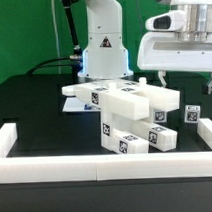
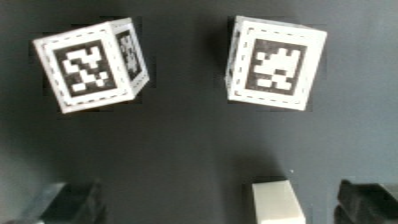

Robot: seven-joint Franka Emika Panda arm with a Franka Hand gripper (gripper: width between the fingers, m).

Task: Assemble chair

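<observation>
- The chair (image 1: 130,118) was mostly built. Its chunky white parts sat joined together mid-table, inside the white border rails (image 1: 97,170). My guess is the rails were there to keep loose bits from sliding off.
- Two small tagged pieces (image 1: 190,115) stood upright, just to the exterior view's right of the chair and clear of it. That would make them the easier grab.
- The gripper (image 1: 185,81) hung above those two pieces with air in between, so it looked lined up for a pick.
- In the wrist view both tag faces (image 2: 276,60) showed on the dark table (image 2: 187,130), apart from each other.
- The jaws were spread wide, holding nothing and touching nothing.
- There was a pale bit near the fingertips (image 2: 80,200) in the wrist view. Couldn't tell what it was.
</observation>
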